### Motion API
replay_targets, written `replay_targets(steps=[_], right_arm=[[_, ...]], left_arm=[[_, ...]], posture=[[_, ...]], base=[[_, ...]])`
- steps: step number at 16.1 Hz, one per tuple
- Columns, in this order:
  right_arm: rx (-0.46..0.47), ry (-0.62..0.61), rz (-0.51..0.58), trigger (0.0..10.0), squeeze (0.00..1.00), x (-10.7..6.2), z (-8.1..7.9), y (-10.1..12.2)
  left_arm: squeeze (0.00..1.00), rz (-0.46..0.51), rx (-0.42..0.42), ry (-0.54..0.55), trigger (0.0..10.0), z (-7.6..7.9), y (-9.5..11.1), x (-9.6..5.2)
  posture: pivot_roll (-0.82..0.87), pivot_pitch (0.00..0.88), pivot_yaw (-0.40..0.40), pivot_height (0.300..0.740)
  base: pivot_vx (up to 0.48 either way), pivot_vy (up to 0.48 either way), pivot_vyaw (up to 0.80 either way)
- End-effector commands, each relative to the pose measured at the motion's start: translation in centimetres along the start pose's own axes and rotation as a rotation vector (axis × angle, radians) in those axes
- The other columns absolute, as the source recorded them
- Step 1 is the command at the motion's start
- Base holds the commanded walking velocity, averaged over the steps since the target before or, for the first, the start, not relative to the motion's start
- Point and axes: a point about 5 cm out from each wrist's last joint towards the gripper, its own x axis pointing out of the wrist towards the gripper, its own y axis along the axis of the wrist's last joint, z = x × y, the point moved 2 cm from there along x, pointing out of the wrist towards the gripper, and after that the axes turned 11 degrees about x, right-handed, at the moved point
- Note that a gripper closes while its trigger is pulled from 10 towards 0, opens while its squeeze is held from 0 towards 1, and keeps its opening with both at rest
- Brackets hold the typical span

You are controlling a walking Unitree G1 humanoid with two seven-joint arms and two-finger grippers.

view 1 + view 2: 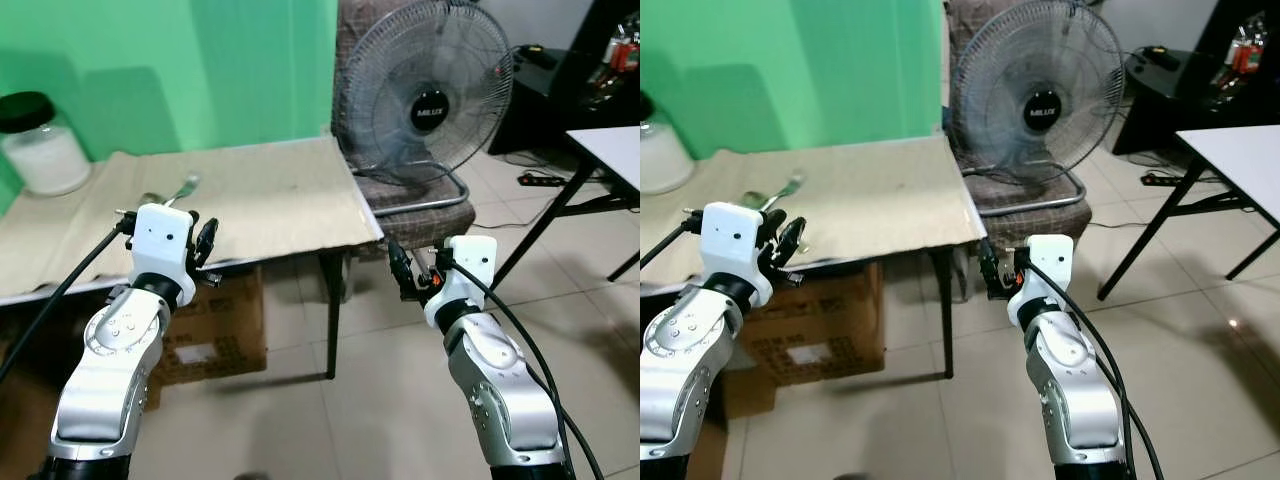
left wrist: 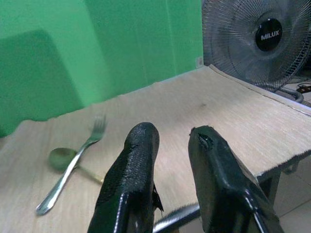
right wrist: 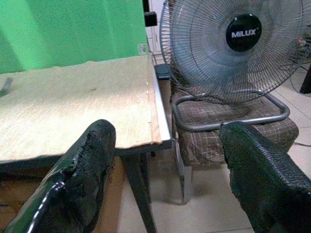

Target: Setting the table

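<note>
1. Nearest the robot, the left gripper [image 1: 205, 243] hangs at the table's [image 1: 290, 200] front edge, towards the left half, holding nothing. In the left wrist view its two black fingers [image 2: 131, 179] stand a little apart with bare cloth showing through the gap.

2. The right gripper [image 1: 400, 272] is off the table altogether — out past the front right corner, over the tiled floor. Its fingers [image 3: 82, 170] are spread wide and hold nothing.

3. Beyond the left gripper, on the cloth in the left half of the table, lies the fork [image 2: 73, 170]. Its handle end points back towards the front edge and its tines towards the green wall, so its long axis runs roughly front to back, slanted a little.

4. Just beside it, the spoon [image 2: 63, 158] has its bowl touching or slipping under the fork's shaft; its handle runs off at an angle — the two cross.

5. My judgement: the left arm is far the nearer, and the cutlery lies ahead of its fingers and off to one side, so the reach needs a forward move with a sideways shift.

6. Farthest back, a white-filled jar [image 1: 42, 145] stands near the back left corner, and a fan [image 1: 430, 100] sits on a chair beyond the right edge.
</note>
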Motion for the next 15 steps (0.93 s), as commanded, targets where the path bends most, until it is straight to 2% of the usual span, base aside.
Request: replay_targets(steps=[1, 15], right_arm=[[0.008, 0.011, 0.005, 10.0, 0.0, -0.03, -0.09, 0.43], [0.025, 0.021, -0.008, 10.0, 0.0, 0.13, -0.41, 0.19]], left_arm=[[0.0, 0.01, 0.002, -0.006, 10.0, 0.07, 0.34, -0.06], [0.0, 0.01, 0.011, -0.014, 10.0, -0.17, 0.49, -0.02]], posture=[[0.16, 0.0, 0.002, 0.74], [0.17, 0.0, 0.01, 0.74]], base=[[0.304, 0.0, 0.0], [0.334, 0.0, 0.0]])
